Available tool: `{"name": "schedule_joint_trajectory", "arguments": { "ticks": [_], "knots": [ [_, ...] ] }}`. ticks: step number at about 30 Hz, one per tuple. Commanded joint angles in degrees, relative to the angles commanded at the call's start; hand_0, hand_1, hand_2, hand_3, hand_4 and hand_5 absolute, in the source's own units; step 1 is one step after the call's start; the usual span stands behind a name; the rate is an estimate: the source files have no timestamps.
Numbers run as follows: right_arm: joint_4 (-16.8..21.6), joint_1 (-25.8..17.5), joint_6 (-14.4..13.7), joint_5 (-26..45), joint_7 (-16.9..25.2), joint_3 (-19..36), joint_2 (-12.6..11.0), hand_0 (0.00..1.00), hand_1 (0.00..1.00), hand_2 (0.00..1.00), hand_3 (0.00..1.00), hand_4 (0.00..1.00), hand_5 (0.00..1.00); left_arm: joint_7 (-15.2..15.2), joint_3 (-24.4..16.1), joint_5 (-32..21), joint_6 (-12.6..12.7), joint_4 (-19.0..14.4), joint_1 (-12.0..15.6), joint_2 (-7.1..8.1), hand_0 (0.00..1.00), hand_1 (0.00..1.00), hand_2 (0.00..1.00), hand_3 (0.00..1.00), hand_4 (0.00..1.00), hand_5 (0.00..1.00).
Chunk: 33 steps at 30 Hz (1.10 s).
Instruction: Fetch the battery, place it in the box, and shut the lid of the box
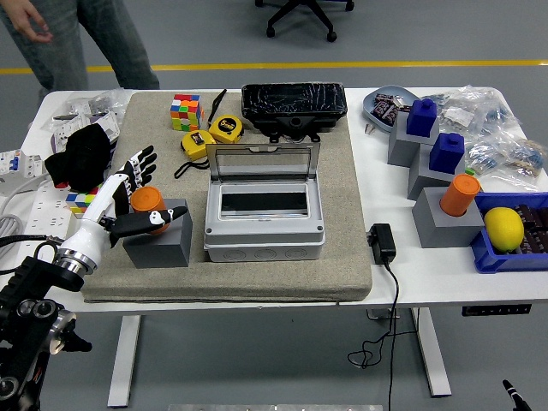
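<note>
Orange battery (147, 199) stands upright in its grey holder (158, 244) on the mat (342, 223), left of the box (264, 215), whose lid (264, 160) is up. The left hand (128, 197) cups it, fingers spread, not gripping.

Workroom with grey floor and white desk.
The smooth grey floor (411, 34) carries a yellow painted line (342, 63) running left to right behind the white rectangular desk (445, 287). The desk stands on white metal legs (435, 360). The black wheeled base of an office chair (301, 17) sits beyond the line. A person in blue jeans (103, 38) stands at the far left corner. Lighting is even.
</note>
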Motion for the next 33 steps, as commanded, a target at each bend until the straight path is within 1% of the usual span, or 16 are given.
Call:
{"name": "schedule_joint_trajectory", "arguments": {
  "ticks": [1,5,6,7,12,13,18,19,21,24,25,30,31,33],
  "knots": [
    [0.0,-0.02,0.0,-0.01,0.02,0.09,0.01,0.88,0.862,0.817,0.864,0.998,0.998,-0.1,0.13,0.08,0.33,0.19,0.06,-0.09,0.941,0.978,0.955,0.909,0.998,0.002],
    [0.0,-0.03,-0.01,-0.14,0.03,0.28,0.04,0.88,0.862,0.817,0.864,0.998,0.998,-0.5,0.4,0.02,1.28,0.55,0.15,-0.24,0.941,0.978,0.955,0.909,0.998,0.002],
    [0.0,-0.03,0.0,-0.09,0.05,0.24,0.05,0.88,0.862,0.817,0.864,0.998,0.998,-0.8,0.62,-0.24,1.99,0.57,0.22,-0.31,0.941,0.978,0.955,0.909,0.998,0.002],
    [0.0,-0.02,-0.01,-0.14,0.05,0.3,0.06,0.881,0.861,0.816,0.864,0.998,0.998,-1.01,0.78,-0.55,2.44,0.57,0.26,-0.36,0.846,0.909,0.861,0.806,0.998,0.002],
    [0.0,0.01,0.0,-0.2,0.08,0.34,0.04,0.881,0.861,0.816,0.864,0.998,0.998,-2.21,1.57,-3.21,4.2,0.78,0.51,-0.71,0.846,0.909,0.861,0.806,0.998,0.002],
    [0.0,0.02,0.0,-0.22,0.08,0.36,0.04,0.881,0.86,0.814,0.863,0.998,0.998,-2.43,1.82,-3.77,4.46,0.83,0.59,-0.76,0.777,0.847,0.781,0.755,0.998,0.002],
    [0.0,-0.04,0.01,-0.43,0.05,0.49,0.03,0.881,0.86,0.814,0.863,0.998,0.998,-3.24,2.82,-5.35,5.69,1.16,0.93,-1.16,0.777,0.847,0.781,0.755,0.998,0.002],
    [0.0,-0.03,0.01,-0.48,0.03,0.53,0.02,0.88,0.86,0.814,0.86,0.998,0.998,-3.34,3.1,-5.46,5.88,1.18,0.94,-1.16,0.751,0.835,0.769,0.75,0.998,0.002],
    [0.0,-0.03,0.01,-0.48,0.03,0.54,0.03,0.88,0.86,0.814,0.86,0.998,0.998,-3.5,3.5,-5.61,6.21,1.26,1.02,-1.19,0.751,0.835,0.769,0.75,0.998,0.002],
    [0.0,-0.03,0.03,-0.44,0.05,0.48,0.03,0.88,0.86,0.814,0.86,0.998,0.998,-3.7,3.76,-6.06,6.48,1.49,1.1,-1.27,0.751,0.835,0.769,0.75,0.998,0.002],
    [0.0,-0.04,0.03,-0.46,0.04,0.51,0.03,0.881,0.86,0.813,0.86,0.998,0.998,-3.76,3.84,-6.25,6.55,1.57,1.11,-1.27,0.729,0.832,0.788,0.765,0.998,0.002],
    [0.0,-0.12,0.04,-0.61,0.0,0.59,-0.01,0.881,0.86,0.813,0.86,0.998,0.998,-3.91,4.23,-6.64,6.65,1.81,1.2,-1.3,0.729,0.832,0.788,0.765,0.998,0.002],
    [0.0,-0.14,0.04,-0.64,-0.01,0.62,-0.01,0.881,0.86,0.813,0.858,0.998,0.998,-3.95,4.3,-6.67,6.72,1.82,1.23,-1.31,0.712,0.828,0.784,0.763,0.998,0.002],
    [0.0,-0.17,0.05,-0.63,0.0,0.61,0.0,0.881,0.86,0.813,0.858,0.998,0.998,-4.0,4.44,-6.71,6.87,1.85,1.27,-1.32,0.712,0.828,0.784,0.763,0.998,0.002]
  ]
}}
